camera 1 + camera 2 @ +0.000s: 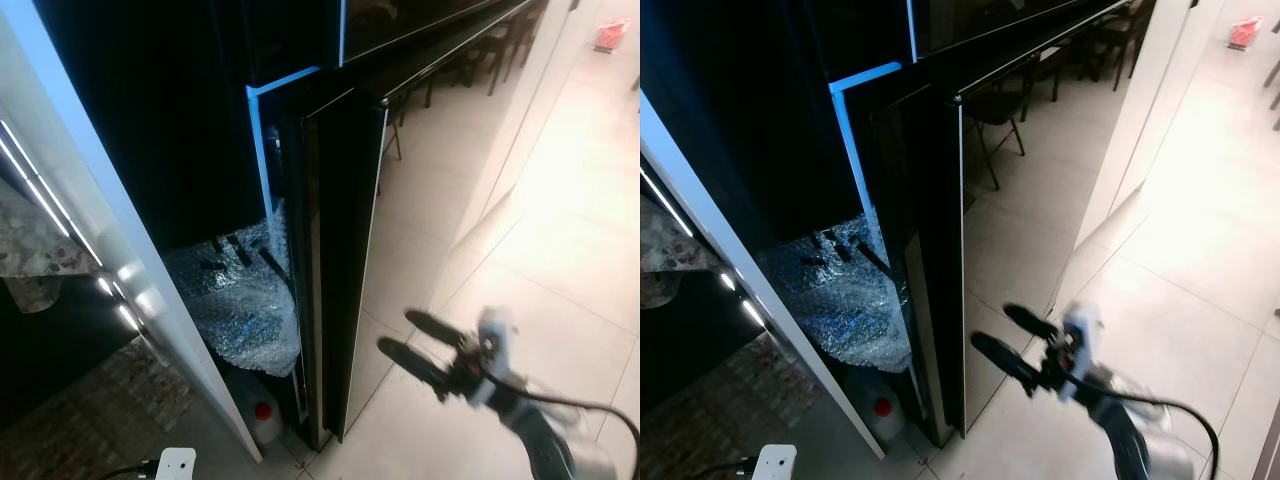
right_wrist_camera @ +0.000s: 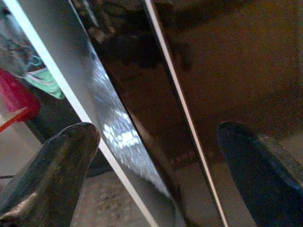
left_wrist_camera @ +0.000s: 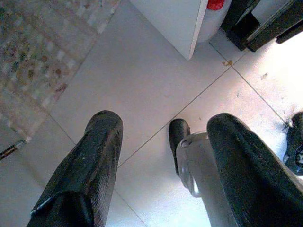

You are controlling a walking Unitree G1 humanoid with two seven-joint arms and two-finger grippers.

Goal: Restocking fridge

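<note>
The tall black glossy fridge has its door standing ajar, edge toward me, with a dark gap behind it. My right gripper is held low over the floor just right of the door's front face, fingers open and pointing at it, nothing between them. The right wrist view looks between the open fingers at the door's edge. My left gripper hangs open above the floor tiles by the white panel's foot.
Crumpled bubble wrap fills the gap beside the door, with a white bottle with a red cap under it. A white side panel runs along the left. Pale floor tiles stretch away to the right.
</note>
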